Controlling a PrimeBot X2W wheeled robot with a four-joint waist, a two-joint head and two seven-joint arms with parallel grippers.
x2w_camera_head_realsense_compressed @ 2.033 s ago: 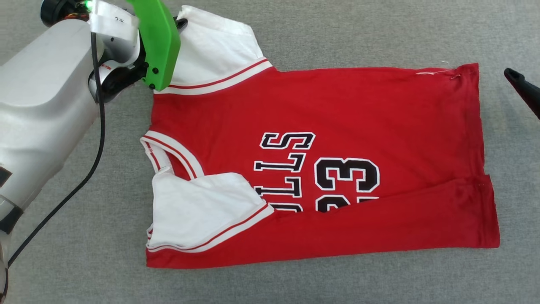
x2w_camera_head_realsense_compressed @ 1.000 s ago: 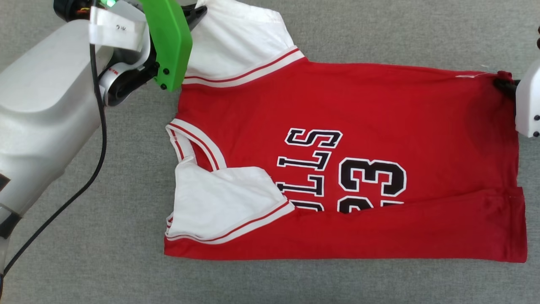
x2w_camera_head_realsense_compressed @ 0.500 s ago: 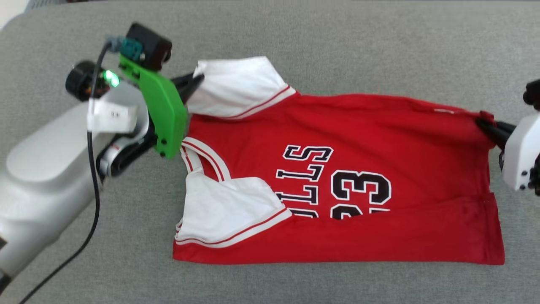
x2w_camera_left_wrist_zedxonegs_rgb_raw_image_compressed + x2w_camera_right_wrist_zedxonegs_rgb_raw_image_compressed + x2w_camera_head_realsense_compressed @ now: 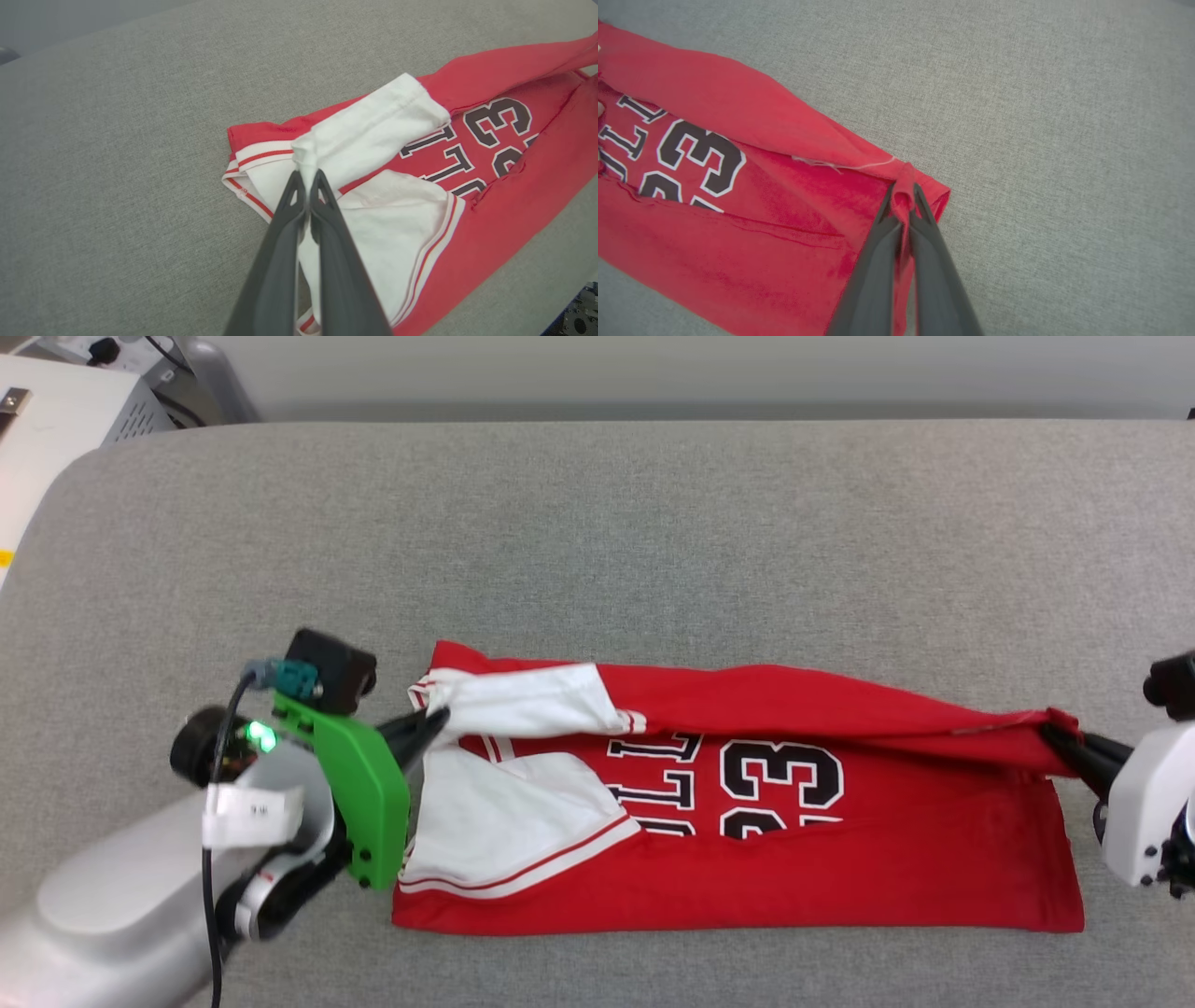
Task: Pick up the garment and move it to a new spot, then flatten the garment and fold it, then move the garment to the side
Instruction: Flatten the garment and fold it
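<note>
Here the Bulls jersey T-shirt [image 4: 840, 868] lies lengthwise on the near half of the grey padded table [image 4: 653, 523], collar end to the left and hem to the right. Its near long edge is folded over onto the front, covering the lower part of the black "23" and the lettering. The far long edge is raised off the surface and leans over the front, held at both ends. The left gripper [image 4: 307, 176] is pinched tight on the tip of the far white sleeve [image 4: 523, 702], just above the other sleeve [image 4: 504, 821], which lies flat. The right gripper [image 4: 903, 189] is clamped on the far hem corner, red cloth bunched between its fingers. A pale box [image 4: 56, 429], perhaps equipment, stands beyond the table's far left corner.
</note>
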